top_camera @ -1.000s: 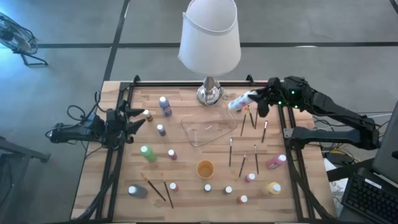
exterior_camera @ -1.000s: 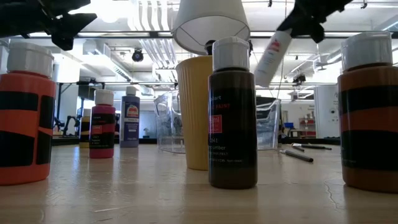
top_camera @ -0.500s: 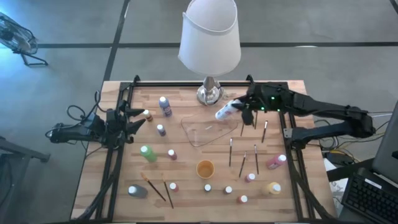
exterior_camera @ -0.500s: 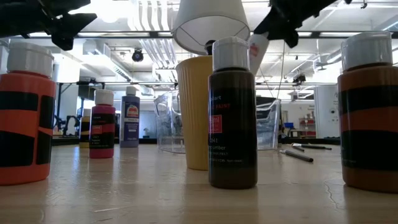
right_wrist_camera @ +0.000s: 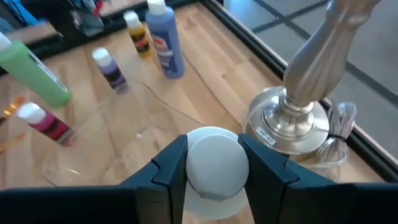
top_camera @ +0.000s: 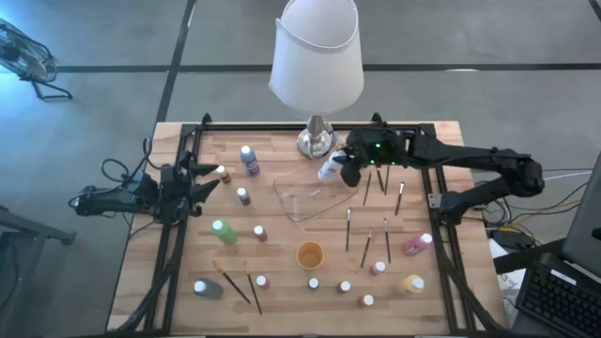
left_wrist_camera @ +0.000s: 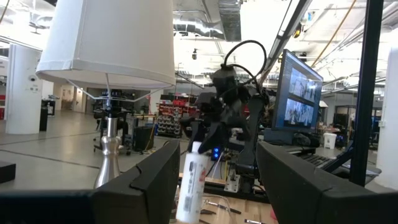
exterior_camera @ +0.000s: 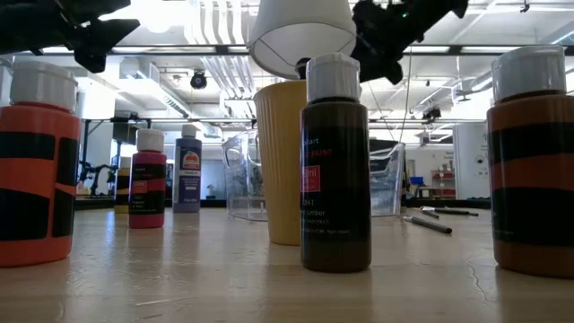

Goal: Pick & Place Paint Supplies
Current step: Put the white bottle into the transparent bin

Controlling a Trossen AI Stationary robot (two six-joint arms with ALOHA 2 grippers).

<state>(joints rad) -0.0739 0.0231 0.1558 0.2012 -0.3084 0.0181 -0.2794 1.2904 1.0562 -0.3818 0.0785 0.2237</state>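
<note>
Right gripper point(top_camera: 346, 170) is clamped on a white paint bottle point(top_camera: 330, 169), carried in the air over the far right rim of the clear plastic tray point(top_camera: 315, 197), just beside the lamp base point(top_camera: 316, 143). In the right wrist view the bottle's white cap point(right_wrist_camera: 216, 165) sits squeezed between the two dark fingers point(right_wrist_camera: 169, 169), so the bottle hangs roughly along the gripper's own line, cap toward the wrist. Held high like this, it looks meant to clear the tray wall and the lamp before going down; my guess is the tray is the drop spot, and it is not yet lowered into it.

Below and past the held bottle, from that same wrist view, the tray lies empty of bottles, then a pink bottle point(right_wrist_camera: 43, 122), a green bottle point(right_wrist_camera: 34, 74), a small purple bottle point(right_wrist_camera: 110, 70) and a taller blue-purple bottle point(right_wrist_camera: 165, 40) stand on the wood beyond it.

Across the table, several dark brushes point(top_camera: 384, 239) lie to the tray's right, an orange cup point(top_camera: 310, 254) stands nearer the front, and more small bottles are scattered along the front edge.

Left gripper point(top_camera: 205, 180) waits with its fingers spread at the table's left edge, holding nothing.
</note>
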